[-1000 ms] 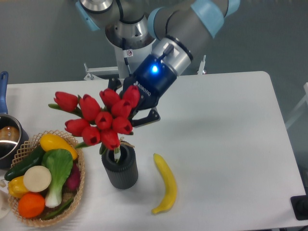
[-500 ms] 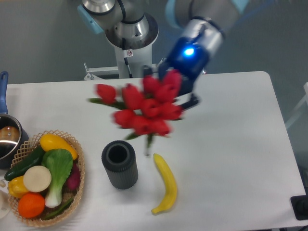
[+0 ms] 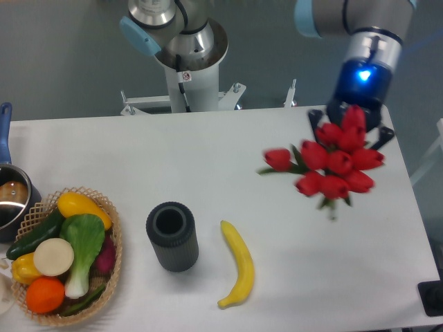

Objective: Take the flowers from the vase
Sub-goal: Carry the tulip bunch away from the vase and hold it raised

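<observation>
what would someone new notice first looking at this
The bunch of red flowers held in the air over the table's right side, gripped by the gripper with its glowing blue light. Next, the empty dark ribbed vase at front centre with a yellow banana lying to its right, and the basket of colourful vegetables at far left.

Bare table [image 3: 297, 263] lies open under the lifted flowers [image 3: 331, 164]; the vase [image 3: 172, 236], banana [image 3: 237, 263] and basket [image 3: 114, 266] crowd the left side.
</observation>
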Controlling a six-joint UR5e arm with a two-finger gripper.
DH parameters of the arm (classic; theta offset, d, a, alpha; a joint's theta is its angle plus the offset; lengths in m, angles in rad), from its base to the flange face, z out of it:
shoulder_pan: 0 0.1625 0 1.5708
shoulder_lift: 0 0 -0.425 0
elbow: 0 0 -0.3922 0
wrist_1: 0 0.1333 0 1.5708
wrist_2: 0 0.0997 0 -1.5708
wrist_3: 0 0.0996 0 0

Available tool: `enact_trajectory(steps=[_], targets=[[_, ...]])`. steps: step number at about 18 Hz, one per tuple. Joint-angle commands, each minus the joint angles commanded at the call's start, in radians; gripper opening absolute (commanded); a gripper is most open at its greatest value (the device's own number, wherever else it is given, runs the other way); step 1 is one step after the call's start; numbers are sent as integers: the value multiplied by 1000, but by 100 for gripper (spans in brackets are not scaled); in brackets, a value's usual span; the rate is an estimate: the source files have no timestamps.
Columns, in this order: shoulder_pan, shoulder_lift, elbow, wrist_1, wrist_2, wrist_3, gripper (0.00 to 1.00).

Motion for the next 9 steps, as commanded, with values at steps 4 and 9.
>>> enact_trajectory(steps=[4, 9], targets=[[-5, 1, -14, -63, 175, -50, 0], [-15, -12, 18, -123, 336, -55, 0]])
